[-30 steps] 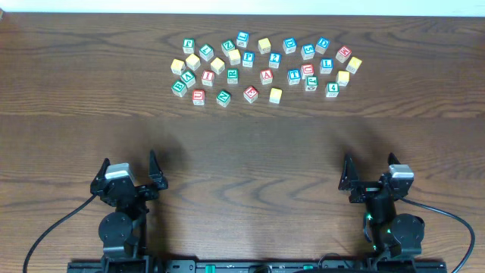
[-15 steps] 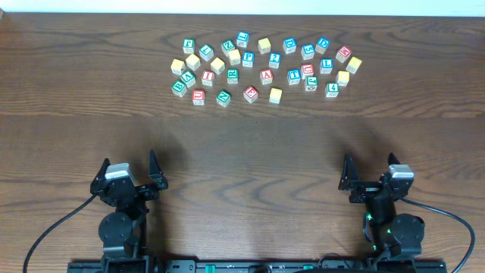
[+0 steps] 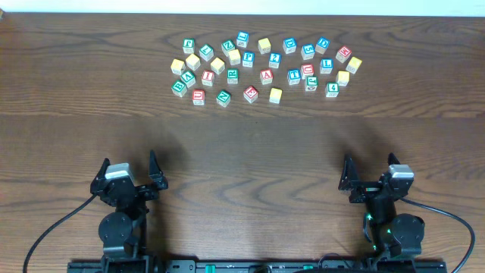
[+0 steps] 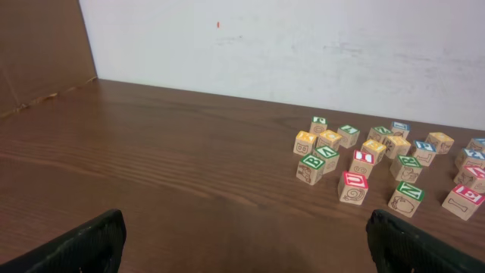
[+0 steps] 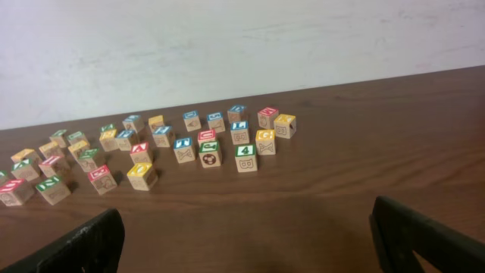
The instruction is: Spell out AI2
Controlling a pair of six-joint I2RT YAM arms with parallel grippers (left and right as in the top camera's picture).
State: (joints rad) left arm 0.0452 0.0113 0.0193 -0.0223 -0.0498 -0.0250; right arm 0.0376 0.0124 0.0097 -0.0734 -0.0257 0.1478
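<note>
near edge: left gripper [image 3: 128, 168] and right gripper [image 3: 370, 173], fingers spread wide, grasping nothing. beyond, bare wooden table [image 3: 242, 152]. far centre: scattered alphabet blocks [image 3: 261, 67], well apart from both grippers, none lined up. seemingly at the very start, nothing spelled yet. next: reach far, pick out the a, possibly the red block [image 3: 266, 76] mid-cluster, lift clear of close neighbours.

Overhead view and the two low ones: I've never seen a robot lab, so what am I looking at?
Two robot arms sit at the near edge of a wooden table. The overhead view looks straight down; the other two come from a camera on each wrist, the dark shapes in the bottom corners being that arm's own fingers. The left gripper and right gripper are both open and hold nothing. Across the table lies a loose cluster of small lettered blocks.
</note>
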